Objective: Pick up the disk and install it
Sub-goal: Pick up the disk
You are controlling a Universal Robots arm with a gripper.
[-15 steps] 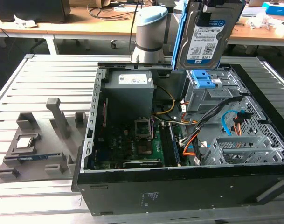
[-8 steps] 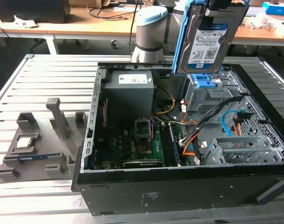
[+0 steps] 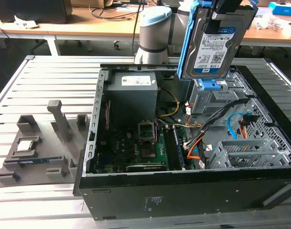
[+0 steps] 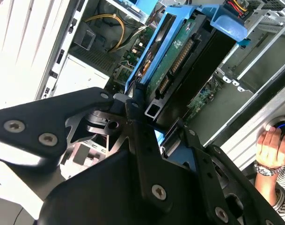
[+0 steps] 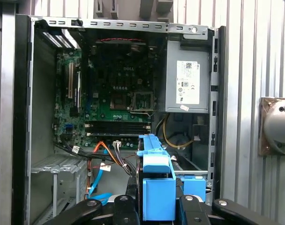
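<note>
The disk (image 3: 214, 43), a silver hard drive with a white-and-blue label in a blue plastic bracket, hangs upright above the open computer case (image 3: 183, 191). My gripper (image 3: 220, 10) is shut on its top edge. Directly below it stands the grey drive bay (image 3: 208, 102) with its blue latch (image 3: 210, 86). In the second wrist view the disk (image 4: 179, 54) shows its green circuit board side, clamped between the black fingers (image 4: 133, 105). In the first wrist view the disk's blue bracket (image 5: 156, 183) points down into the case between the gripper's fingers (image 5: 131, 187).
Inside the case lie the grey power supply (image 3: 133, 90), the motherboard (image 3: 145, 148), orange and blue cables (image 3: 241, 126) and a metal cage (image 3: 250, 152). A grey parts fixture (image 3: 35, 148) sits on the slatted table at the exterior view's left. A person's hand (image 4: 273, 150) rests beside the case.
</note>
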